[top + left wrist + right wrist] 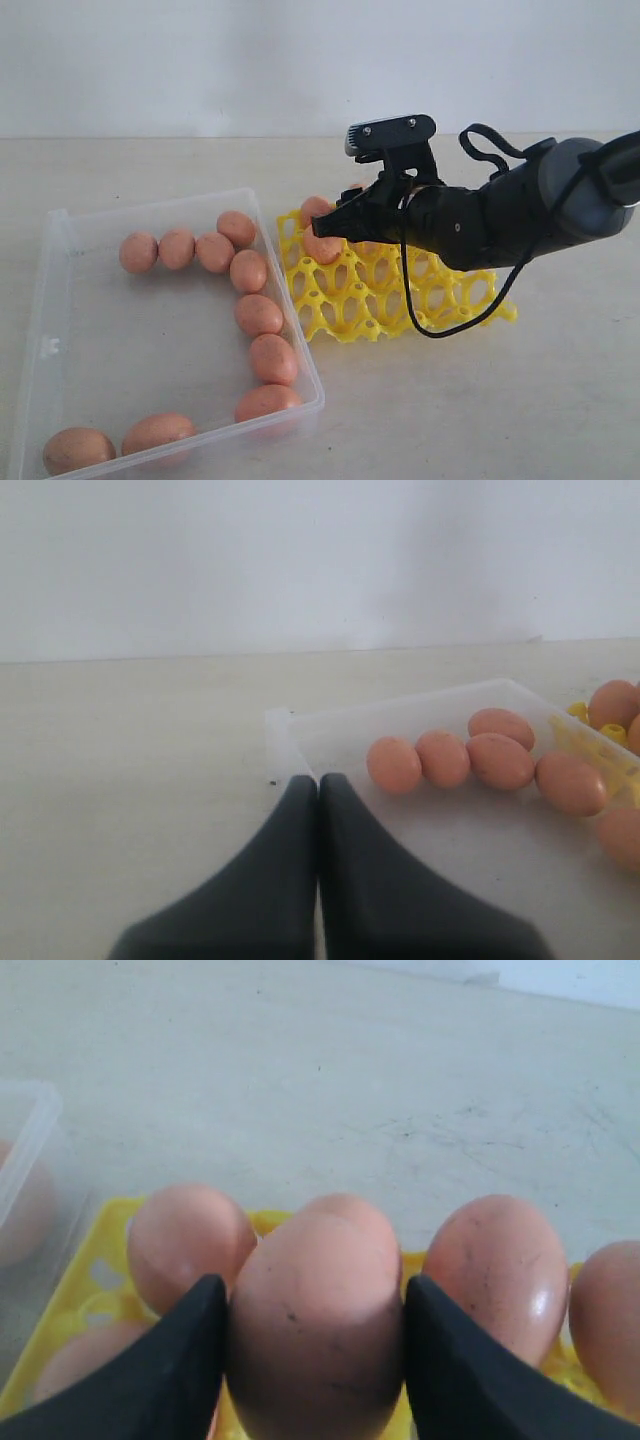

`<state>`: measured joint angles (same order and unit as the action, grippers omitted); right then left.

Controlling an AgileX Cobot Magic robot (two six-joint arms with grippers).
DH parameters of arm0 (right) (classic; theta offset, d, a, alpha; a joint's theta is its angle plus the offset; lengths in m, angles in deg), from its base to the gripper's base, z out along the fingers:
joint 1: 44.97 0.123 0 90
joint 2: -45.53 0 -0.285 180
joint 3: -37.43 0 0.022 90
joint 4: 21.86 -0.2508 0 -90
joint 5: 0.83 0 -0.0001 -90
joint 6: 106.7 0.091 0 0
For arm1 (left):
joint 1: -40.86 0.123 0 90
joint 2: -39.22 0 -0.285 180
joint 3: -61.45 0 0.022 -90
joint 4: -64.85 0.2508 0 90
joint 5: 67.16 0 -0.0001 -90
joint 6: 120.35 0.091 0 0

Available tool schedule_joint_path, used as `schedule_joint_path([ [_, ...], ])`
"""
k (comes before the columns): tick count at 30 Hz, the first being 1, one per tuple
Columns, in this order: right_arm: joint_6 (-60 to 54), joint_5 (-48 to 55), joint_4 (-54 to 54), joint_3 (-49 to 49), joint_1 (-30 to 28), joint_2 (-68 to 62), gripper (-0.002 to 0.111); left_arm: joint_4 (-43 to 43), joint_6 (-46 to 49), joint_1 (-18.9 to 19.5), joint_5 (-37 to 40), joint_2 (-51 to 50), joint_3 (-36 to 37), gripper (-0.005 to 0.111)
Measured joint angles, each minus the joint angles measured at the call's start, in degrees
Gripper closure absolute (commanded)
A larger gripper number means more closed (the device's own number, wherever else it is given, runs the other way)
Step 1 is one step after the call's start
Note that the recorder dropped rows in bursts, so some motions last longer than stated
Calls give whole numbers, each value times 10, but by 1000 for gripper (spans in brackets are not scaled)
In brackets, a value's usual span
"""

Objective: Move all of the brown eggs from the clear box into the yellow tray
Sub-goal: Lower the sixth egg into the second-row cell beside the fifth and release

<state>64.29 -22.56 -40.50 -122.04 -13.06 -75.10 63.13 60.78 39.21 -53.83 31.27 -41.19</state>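
The table is pale beige, matte, with faint dark scuffs. The wall behind it is plain white, meeting the table's far edge.

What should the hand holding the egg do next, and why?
Probably ease down a little and then open. The right gripper is shut on a brown egg over the yellow tray, beside other eggs already seated there, so it likely only needs setting into a cup.
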Motion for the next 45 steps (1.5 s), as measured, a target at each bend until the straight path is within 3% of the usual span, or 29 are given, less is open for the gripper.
schedule_joint_path([
  [7,32,-130,5,62,0,0,109,0,0,0,0,0,0,111],
  [15,78,-192,47,80,0,0,109,0,0,0,0,0,0,111],
  [45,142,-203,96,80,0,-25,109,0,0,0,0,0,0,111],
])
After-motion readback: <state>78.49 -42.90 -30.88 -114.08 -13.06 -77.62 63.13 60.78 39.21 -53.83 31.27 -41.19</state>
